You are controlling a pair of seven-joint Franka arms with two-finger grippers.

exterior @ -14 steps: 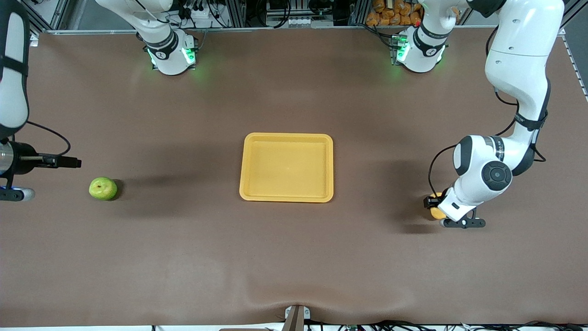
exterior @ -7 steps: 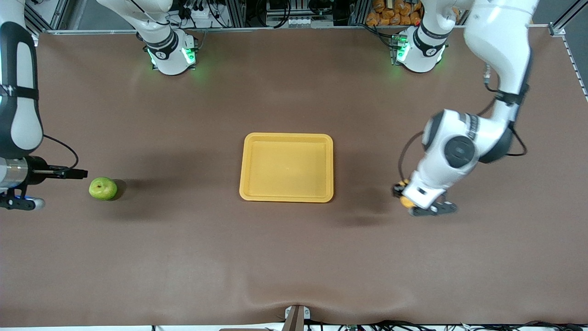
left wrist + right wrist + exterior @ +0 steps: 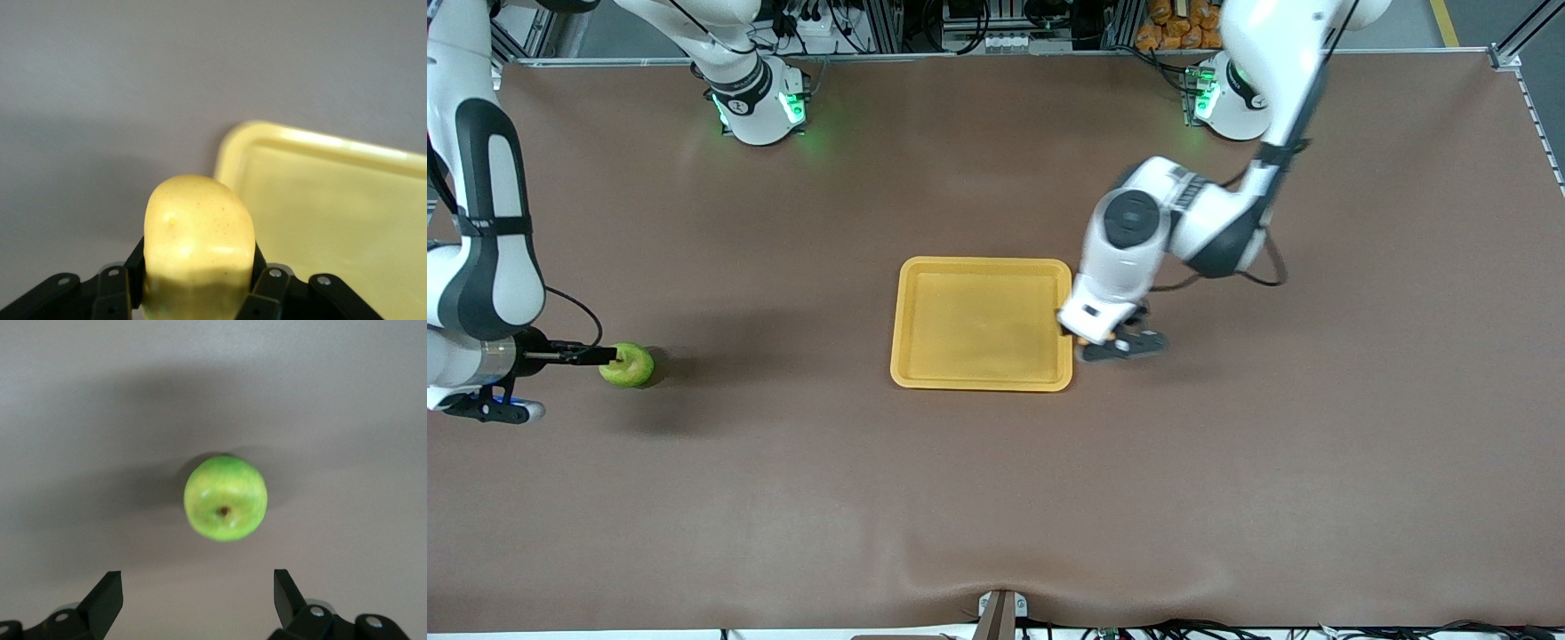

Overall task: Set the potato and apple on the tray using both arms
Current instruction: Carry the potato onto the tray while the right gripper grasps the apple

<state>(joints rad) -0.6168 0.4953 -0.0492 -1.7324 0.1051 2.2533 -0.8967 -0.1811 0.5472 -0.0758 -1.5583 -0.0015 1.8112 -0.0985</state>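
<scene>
We have the potato [image 3: 199, 247] clenched between the left gripper [image 3: 199, 293] fingers [image 3: 267, 288], a lumpy, pale yellow, faintly speckled oblong jutting out past the fingertips. It hangs at the tray [image 3: 925, 373] rim on the left arm's end, the tray's bare yellow floor just ahead of the fingers. To do this step well, we judge we should carry the potato in over the low rim, lower it close to the floor, then let go so it does not roll.

Our right gripper [image 3: 199, 600] fingers stand spread wide and empty over the table [image 3: 996, 498]; the round green apple [image 3: 225, 497], stem dimple up, lies on the table a little ahead of them.
</scene>
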